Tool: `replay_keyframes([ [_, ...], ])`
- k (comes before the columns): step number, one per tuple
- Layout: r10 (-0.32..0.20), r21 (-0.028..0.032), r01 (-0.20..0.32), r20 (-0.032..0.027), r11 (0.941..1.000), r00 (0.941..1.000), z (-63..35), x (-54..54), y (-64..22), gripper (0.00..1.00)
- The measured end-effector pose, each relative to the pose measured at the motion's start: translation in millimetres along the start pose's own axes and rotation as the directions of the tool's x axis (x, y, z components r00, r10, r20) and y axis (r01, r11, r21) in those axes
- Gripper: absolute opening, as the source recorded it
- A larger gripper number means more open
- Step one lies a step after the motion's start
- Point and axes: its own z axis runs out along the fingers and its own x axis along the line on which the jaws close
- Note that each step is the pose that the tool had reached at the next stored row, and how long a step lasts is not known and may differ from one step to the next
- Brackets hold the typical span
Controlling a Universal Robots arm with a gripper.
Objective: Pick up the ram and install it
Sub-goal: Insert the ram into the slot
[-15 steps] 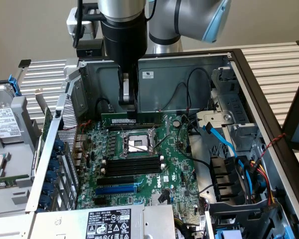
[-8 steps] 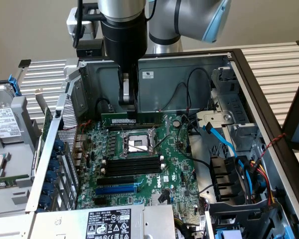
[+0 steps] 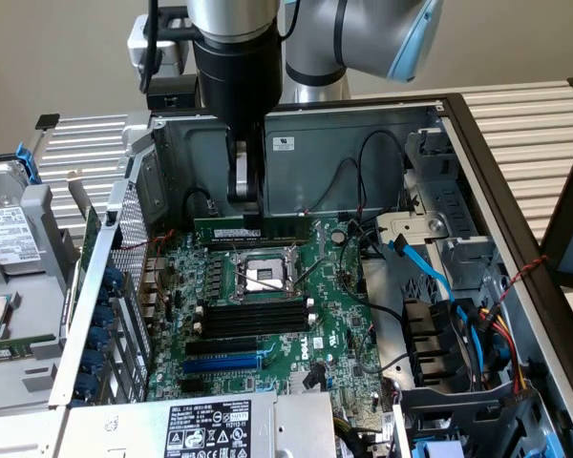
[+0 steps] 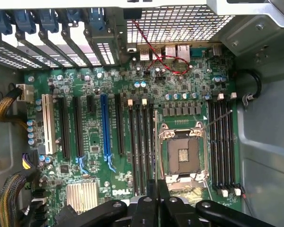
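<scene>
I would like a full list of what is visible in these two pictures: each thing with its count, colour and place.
computer case: one, grey, open, under the arm
motherboard: one, green, on the case floor
processor socket: one, silver, middle of the board
memory slots: two groups, black with white clips, either side of the socket
expansion slot: one, blue, among black slots
heat sink: one, silver, on the board
data cable: one, blue, at the exterior view's right
ram: one, green with white label, held at its top edge
gripper: one, dark, shut on the ram
arm: one, silver and light blue, above the case
</scene>
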Motion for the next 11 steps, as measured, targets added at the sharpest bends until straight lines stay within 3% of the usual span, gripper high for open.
replay_keyframes([
  [11, -0.001, -0.0006, 0.001, 0.0007, 1.0000, 1.0000, 19.3, 8.5, 1.6, 0.12],
])
